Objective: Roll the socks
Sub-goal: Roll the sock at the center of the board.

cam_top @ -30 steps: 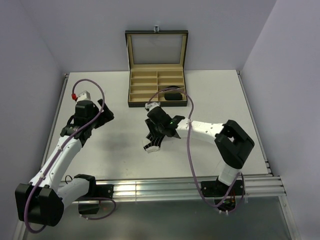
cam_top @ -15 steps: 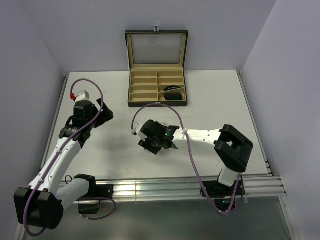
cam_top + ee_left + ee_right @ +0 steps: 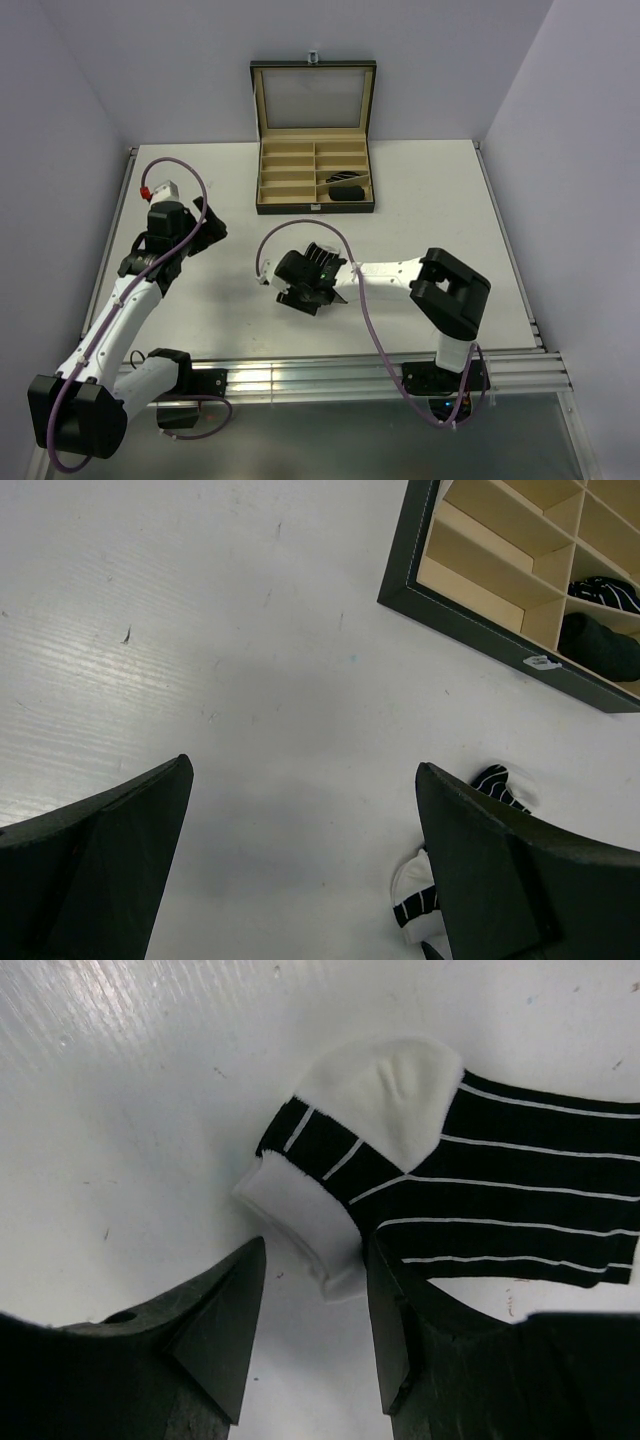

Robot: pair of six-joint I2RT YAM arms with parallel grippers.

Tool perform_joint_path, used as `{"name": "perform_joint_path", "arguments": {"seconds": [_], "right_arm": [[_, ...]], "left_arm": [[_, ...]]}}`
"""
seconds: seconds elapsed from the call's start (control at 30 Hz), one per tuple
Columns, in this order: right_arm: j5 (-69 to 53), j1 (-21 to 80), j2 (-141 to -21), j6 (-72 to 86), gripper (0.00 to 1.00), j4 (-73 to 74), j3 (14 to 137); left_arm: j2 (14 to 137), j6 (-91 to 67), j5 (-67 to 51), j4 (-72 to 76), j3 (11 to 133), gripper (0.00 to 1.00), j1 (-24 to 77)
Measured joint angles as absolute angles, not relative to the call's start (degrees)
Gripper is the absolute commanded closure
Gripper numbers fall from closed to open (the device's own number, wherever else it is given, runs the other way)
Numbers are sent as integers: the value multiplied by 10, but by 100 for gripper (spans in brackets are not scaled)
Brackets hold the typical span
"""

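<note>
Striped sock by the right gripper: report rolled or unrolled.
Unrolled: the black fabric sock with thin white stripes lies spread flat on the white table.

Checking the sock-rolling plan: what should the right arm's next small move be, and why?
Probably close the right gripper on the white cuff of the striped sock: the sock lies unrolled on the table, and the open jaws stand either side of that cuff.

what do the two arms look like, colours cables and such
The left arm and right arm both have white links with bulky black joints. A purple cable loops along each, the left one ending at a red plug. The fingers are matte black, blunt wedges.
</note>
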State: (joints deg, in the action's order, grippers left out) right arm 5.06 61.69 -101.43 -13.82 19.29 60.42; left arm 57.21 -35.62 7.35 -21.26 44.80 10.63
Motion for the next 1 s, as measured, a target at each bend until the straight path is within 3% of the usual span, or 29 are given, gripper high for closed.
{"name": "perform_joint_path", "arguments": {"seconds": [0.13,0.2,0.23,0.33,0.4,0.57,0.63,1.0], "right_arm": [[51,620,-1026,-143,55,187,611],[51,622,-1034,-144,67,186,619],[51,623,-1039,-145,79,185,623],[55,623,-1052,-145,95,182,636],[55,623,-1053,-142,100,178,638],[34,613,-1057,-117,100,175,646],[6,603,-1059,-99,100,169,649],[-247,464,-1070,62,100,96,635]], "left_arm": [[572,-356,73,-212,448,1,106],[572,-356,73,-211,446,1,106],[572,-356,72,-210,446,1,106],[572,-357,68,-209,446,1,106],[572,-357,63,-208,446,1,106],[573,-365,42,-204,442,3,107],[574,-375,27,-199,437,9,107],[585,-453,-7,-189,387,13,179]]}}
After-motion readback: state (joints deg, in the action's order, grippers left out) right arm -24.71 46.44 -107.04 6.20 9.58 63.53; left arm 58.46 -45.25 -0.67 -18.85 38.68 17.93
